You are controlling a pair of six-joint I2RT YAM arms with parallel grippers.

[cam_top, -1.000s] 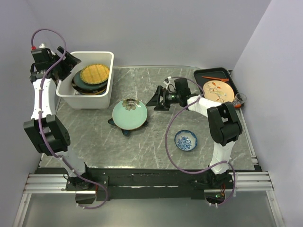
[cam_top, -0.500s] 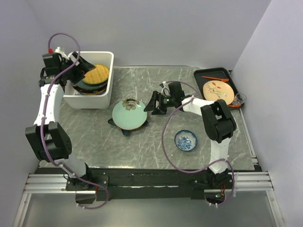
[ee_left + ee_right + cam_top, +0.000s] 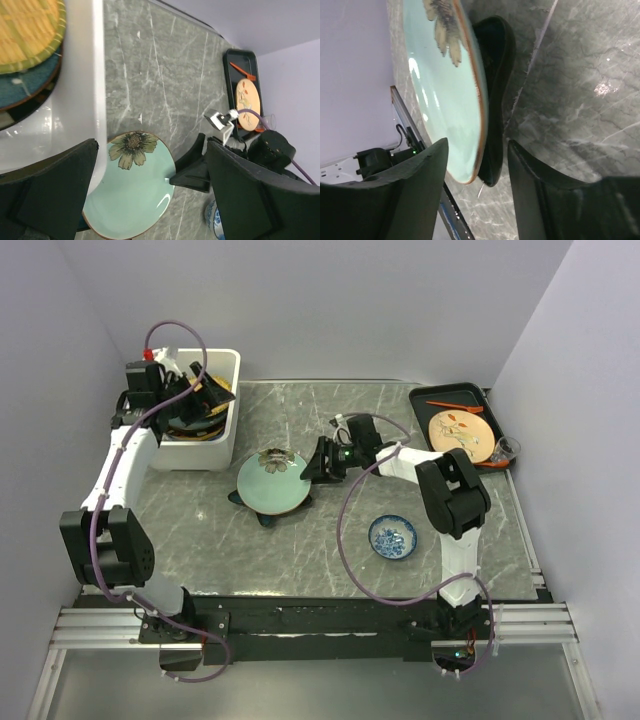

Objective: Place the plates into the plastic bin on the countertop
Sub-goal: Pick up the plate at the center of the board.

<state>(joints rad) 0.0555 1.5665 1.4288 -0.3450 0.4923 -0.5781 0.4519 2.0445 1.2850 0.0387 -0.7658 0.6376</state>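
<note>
A pale green floral plate (image 3: 272, 480) rests on a dark teal star-shaped plate (image 3: 264, 515) on the grey countertop (image 3: 330, 540). My right gripper (image 3: 312, 466) is at their right edge. In the right wrist view its jaws (image 3: 480, 185) are open and straddle both rims, with the green plate (image 3: 437, 90) and the dark plate (image 3: 496, 90) between them and gaps on each side. The white plastic bin (image 3: 190, 450) holds stacked plates with a yellow woven one (image 3: 25, 25) on top of a teal one (image 3: 22, 87). My left gripper (image 3: 198, 392) hangs wide open over the bin, holding nothing.
A small blue-and-white dish (image 3: 392, 536) lies at the front right. A black tray (image 3: 450, 396) with a tan plate (image 3: 460, 432) sits at the back right, a small glass (image 3: 506, 450) beside it. Walls close in at the back and both sides.
My right gripper slid left onto the edge of the green plate and its jaws narrowed. My left gripper swung right, from over the bin's left wall to above the stack.
</note>
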